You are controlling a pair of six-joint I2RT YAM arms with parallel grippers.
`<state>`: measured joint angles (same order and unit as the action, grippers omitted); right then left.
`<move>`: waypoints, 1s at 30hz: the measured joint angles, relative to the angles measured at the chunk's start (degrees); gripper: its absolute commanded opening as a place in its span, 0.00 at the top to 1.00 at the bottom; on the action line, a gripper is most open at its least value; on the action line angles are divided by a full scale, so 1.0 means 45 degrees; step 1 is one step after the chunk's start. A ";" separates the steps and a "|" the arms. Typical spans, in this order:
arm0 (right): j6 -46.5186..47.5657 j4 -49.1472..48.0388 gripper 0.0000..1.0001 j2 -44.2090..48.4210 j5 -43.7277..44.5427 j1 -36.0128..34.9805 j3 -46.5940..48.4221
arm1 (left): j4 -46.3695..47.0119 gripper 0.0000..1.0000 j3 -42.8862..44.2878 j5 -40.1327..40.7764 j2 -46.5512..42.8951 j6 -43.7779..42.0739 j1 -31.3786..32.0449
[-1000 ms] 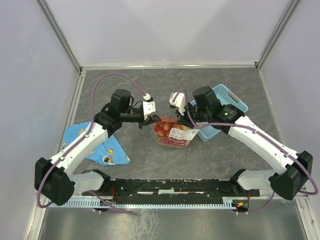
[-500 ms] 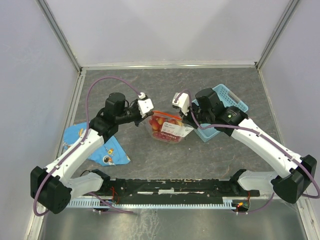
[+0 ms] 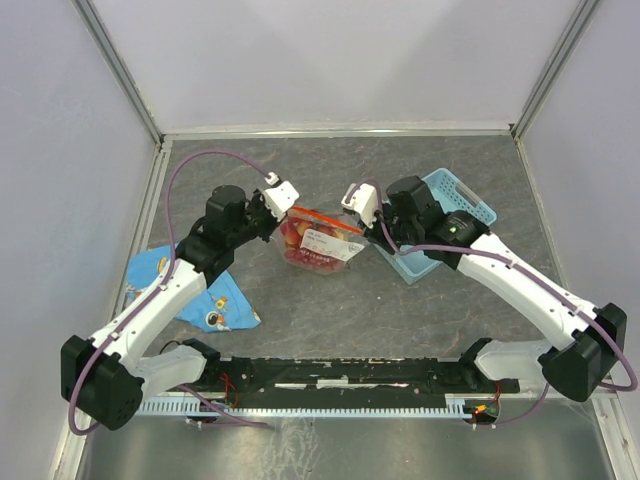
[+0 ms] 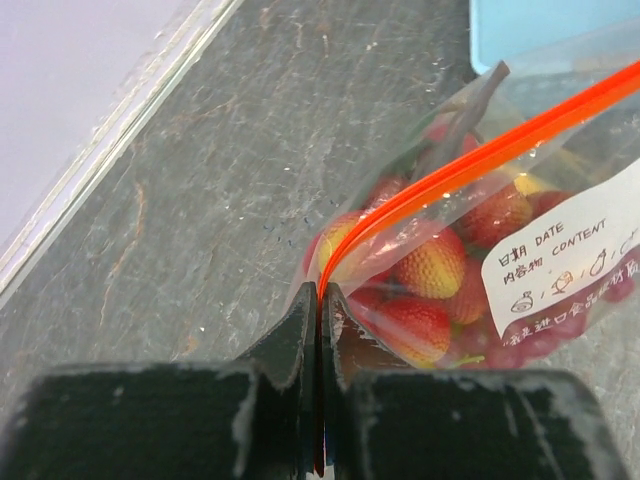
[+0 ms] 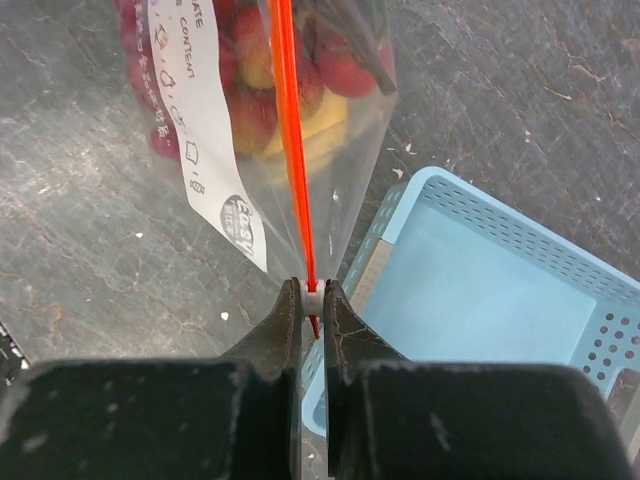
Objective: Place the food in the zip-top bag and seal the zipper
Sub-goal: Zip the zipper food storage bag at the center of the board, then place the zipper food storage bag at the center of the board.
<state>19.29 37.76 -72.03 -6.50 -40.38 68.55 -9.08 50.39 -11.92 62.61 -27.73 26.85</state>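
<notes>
Bag: the clear bag (image 3: 318,240) sits in the upper centre of the top view, strung between the two grippers, label patch facing the camera; whether its bottom rests on the table (image 3: 330,320) I cannot tell
Food: it's all inside, with strawberries and yellow pieces (image 4: 430,275) packed against the plastic, and no loose pieces show on the table
Zipper: the orange-red zipper (image 4: 480,150) is pulled tight and straight, and in both wrist views it reads as one thin line with no gap; fully sealed or not, I cannot tell
Long axis: in the top view the strip runs left to right, one end at each gripper, and that's the line any slide has to follow
Slider tab: the small white slider tab (image 5: 313,298) is at the right-hand end of the strip, at the bottom centre of the right wrist view
Right gripper: the right gripper (image 5: 312,295) has its jaws pinched narrow on that tab, so this arm is the one placed to run it
Left gripper: the left gripper (image 4: 321,300) is clamped tight on the opposite end of the zipper, at the bag's corner; I judge it to be the anchor
Direction: from the right gripper the strip leads straight away toward the left one, so the tab can travel only leftward in the top view
Basket: the light-blue basket (image 5: 480,300) sits just beside and below the right gripper, looking empty
Cloth: the blue cloth (image 3: 200,290) lies well apart at lower left
</notes>
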 measured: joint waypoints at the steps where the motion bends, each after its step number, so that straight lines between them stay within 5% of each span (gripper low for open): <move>1: 0.0000 -0.0034 0.98 -0.0068 0.0078 0.0000 0.0000 | 0.0019 0.97 -0.0010 0.0092 0.0000 0.0039 -0.0024; 18: -0.0228 -0.2521 0.98 -0.1690 0.2205 0.0000 0.0510 | 0.0899 0.96 -0.0457 0.1758 0.0000 0.1020 -0.0350; 30: -0.0641 -0.2453 0.96 -0.1472 -0.1035 0.0058 0.0015 | 0.0151 0.76 -0.0457 0.1229 -0.0437 0.2608 -0.0534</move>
<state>16.40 26.72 -78.65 -11.16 -40.12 68.62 -8.40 48.34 -6.39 60.64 -15.99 24.45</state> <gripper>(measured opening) 0.105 0.197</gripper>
